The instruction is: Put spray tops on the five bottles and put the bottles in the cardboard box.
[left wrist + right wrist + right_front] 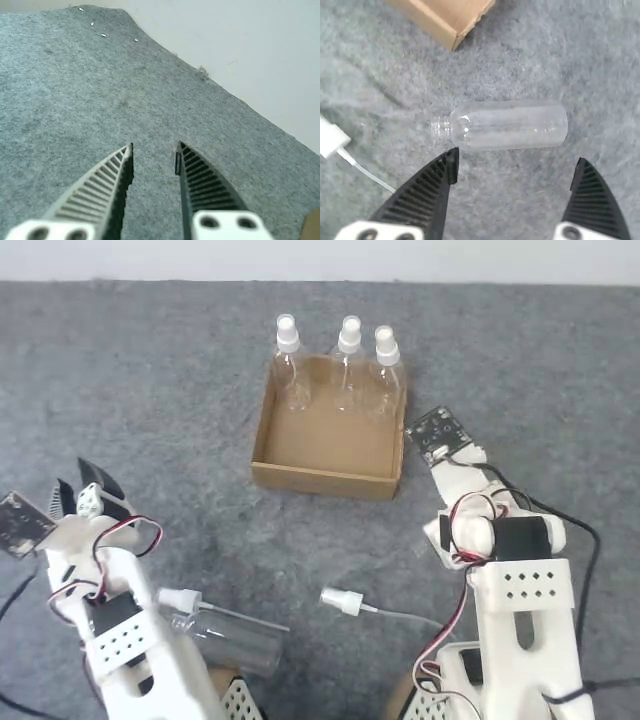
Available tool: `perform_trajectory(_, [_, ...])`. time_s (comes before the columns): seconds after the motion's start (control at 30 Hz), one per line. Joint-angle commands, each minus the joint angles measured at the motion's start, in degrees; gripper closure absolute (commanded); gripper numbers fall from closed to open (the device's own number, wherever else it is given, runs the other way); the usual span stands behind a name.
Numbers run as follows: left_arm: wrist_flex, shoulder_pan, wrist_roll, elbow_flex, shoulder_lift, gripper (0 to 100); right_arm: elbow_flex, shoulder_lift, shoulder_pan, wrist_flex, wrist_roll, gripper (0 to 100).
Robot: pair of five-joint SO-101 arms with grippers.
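Here an uncapped bottle point(238, 640) lies — partly hidden behind the left arm point(112, 638).

One cardboard box point(325, 480). Five clear bottles: three capped bottles point(349, 375) standing in it, and two bare lying bottles with no tops. Five spray tops counted: three at bottle necks, plus two loose spray tops point(343, 600) trailing their tubes. Two tools: the left tool point(155, 146) and the right tool point(517, 156).
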Motion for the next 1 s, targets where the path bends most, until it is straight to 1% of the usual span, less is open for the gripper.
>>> perform_trajectory(0.0, [-1.7,0.2,0.7,-2.5,-1.2,87,-3.9,-1.7,0.7,0.7,6.5,69.7])
perform_trajectory(0.13, [-1.7,0.2,0.7,-2.5,-1.2,87,-3.9,-1.7,0.7,0.7,10.5,69.7])
perform_trajectory(0.3, [-1.7,0.2,0.7,-2.5,-1.2,87,-4.0,-1.7,0.5,2.9,18.2,69.8])
perform_trajectory(0.97, [-1.7,0.2,0.7,-2.5,-1.2,87,-3.5,-1.7,0.1,2.6,37.3,69.7])
